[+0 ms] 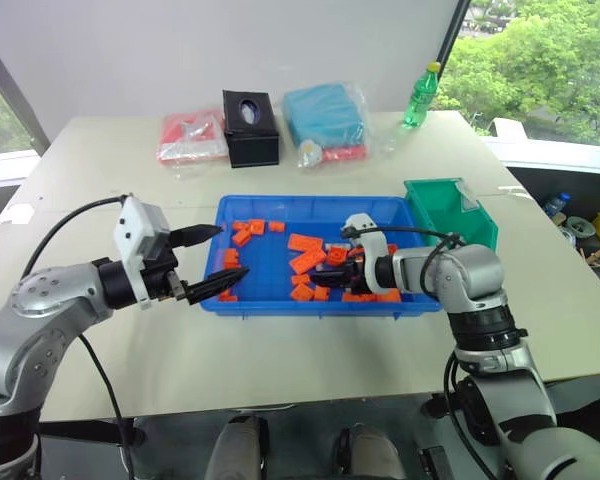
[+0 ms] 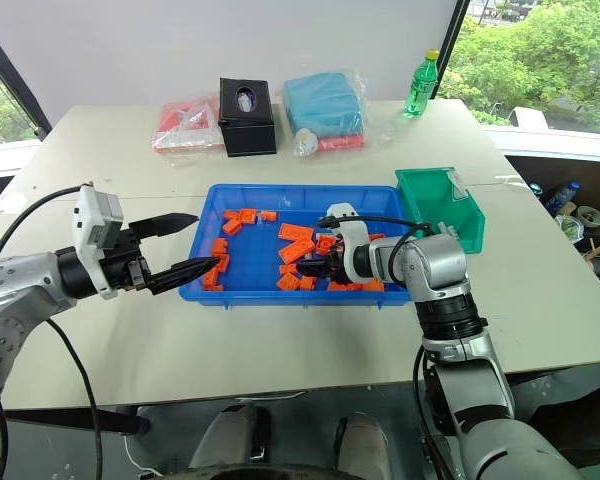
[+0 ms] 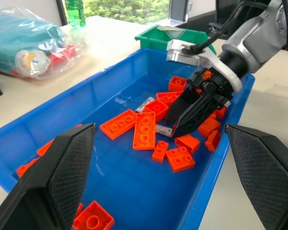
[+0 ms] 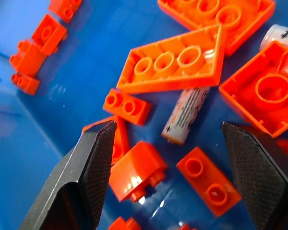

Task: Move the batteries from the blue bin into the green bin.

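The blue bin point(image 1: 270, 262) lies mid-table, strewn with orange bricks point(image 1: 305, 243). Among them lies a silver-grey battery point(image 4: 186, 115), partly under a long rectangular brick, with another battery point(image 4: 281, 34) further off. My right gripper point(image 1: 325, 278) reaches down into the bin from its right side, open. Its black fingers point(image 4: 91, 163) straddle the nearer battery without touching it. In the left wrist view this battery point(image 3: 163, 130) sits right at the right gripper's tips. My left gripper point(image 1: 232, 251) hovers open and empty at the bin's left rim. The green bin point(image 1: 450, 210) stands just past the blue bin's right end.
Along the table's far side lie a red packet point(image 1: 192, 137), a black tissue box point(image 1: 250, 127), a teal bagged packet point(image 1: 325, 115) and a green bottle point(image 1: 420, 97). Bare tabletop surrounds both bins.
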